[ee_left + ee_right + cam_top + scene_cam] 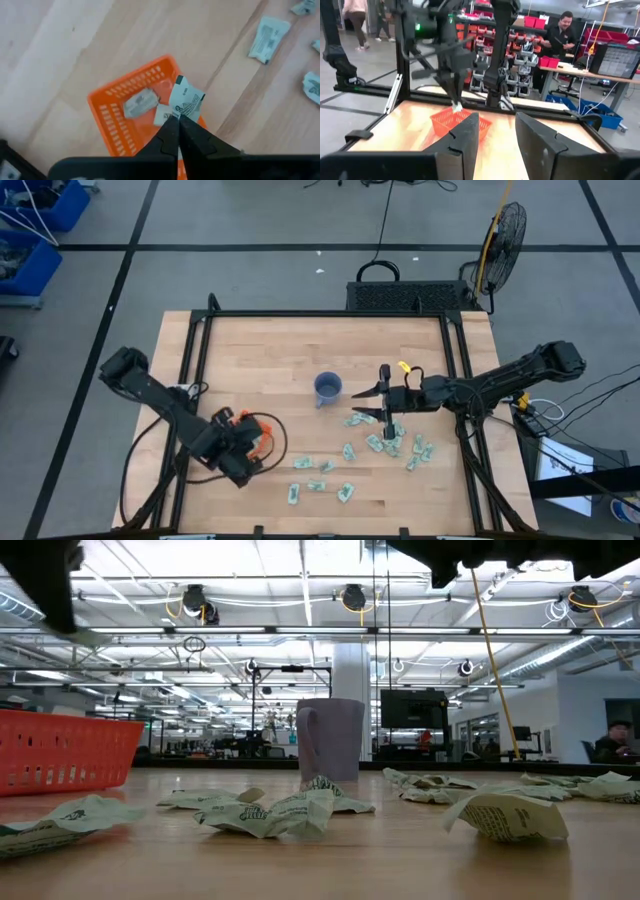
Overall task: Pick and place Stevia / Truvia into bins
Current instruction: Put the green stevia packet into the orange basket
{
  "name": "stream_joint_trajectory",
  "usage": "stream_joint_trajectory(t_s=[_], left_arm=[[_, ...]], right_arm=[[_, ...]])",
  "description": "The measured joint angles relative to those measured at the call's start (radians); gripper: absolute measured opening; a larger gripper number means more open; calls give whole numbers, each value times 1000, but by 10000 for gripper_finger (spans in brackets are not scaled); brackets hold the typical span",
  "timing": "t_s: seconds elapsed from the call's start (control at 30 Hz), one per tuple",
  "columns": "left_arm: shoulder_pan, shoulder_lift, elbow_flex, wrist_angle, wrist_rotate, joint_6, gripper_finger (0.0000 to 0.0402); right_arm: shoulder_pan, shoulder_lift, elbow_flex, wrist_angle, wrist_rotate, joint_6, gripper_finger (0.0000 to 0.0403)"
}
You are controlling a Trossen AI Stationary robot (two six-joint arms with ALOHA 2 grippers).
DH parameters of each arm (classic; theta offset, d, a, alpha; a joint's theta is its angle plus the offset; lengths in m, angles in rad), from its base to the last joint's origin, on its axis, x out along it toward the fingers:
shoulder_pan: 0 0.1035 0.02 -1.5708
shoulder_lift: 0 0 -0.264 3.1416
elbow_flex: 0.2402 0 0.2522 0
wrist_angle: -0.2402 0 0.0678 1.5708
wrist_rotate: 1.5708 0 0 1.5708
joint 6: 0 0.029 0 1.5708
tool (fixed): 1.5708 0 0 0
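Note:
The Stevia packets are small, crumpled, pale green and white. Several lie loose on the table (pixel 385 445) (pixel 275 812), and two lie inside the orange bin (pixel 140 104). The orange bin (pixel 260 436) (pixel 112 117) (pixel 60 750) stands on the table's left near part. My left gripper (pixel 176 122) (pixel 243 452) hangs above the bin, shut on one packet (pixel 185 99). My right gripper (pixel 496 132) (pixel 368 403) is open and raised above the table, right of the mug, pointing level toward the bin (pixel 451 122); it touches nothing. My left gripper pinches one packet by its upper edge between its two fingertips, coming from above and pointing down. The packet is lifted clear, above the bin's open top. In the right wrist view it hangs at the fingertips (pixel 456 107) just over the bin.
A blue-grey mug (pixel 328 387) (pixel 330 740) stands upright near the table's middle, between the bin and the right gripper. Black frame rails (pixel 320 314) run along the table's far and side edges. Bare wood lies on the far half. People show in the room beyond (pixel 562 35).

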Motion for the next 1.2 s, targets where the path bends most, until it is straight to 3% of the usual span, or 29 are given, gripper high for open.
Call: stream_joint_trajectory(t_s=[0.27, 0.57, 0.73, 0.9, 0.97, 1.07, 1.2], left_arm=[[-45, 1, -170, 56, 76, -180, 6], [-44, 1, -334, 245, 208, -194, 68], [-25, 1, -308, 232, 231, -164, 97], [14, -15, -178, 163, 260, -63, 101], [24, -18, -108, 160, 224, -52, 98], [22, -18, -19, 218, 92, -12, 98], [1, -18, -4, 469, -76, 155, 97]], right_arm=[[-1, 0, 0, 7, 0, -27, 121], [-2, 0, 0, 16, 0, -27, 121], [-2, 0, 0, 16, 0, -27, 121], [-2, 0, 0, 43, 0, -27, 121], [-2, 0, 0, 45, 0, -27, 121], [-2, 0, 0, 46, 0, -26, 121], [-2, 0, 0, 45, 0, -29, 121]])
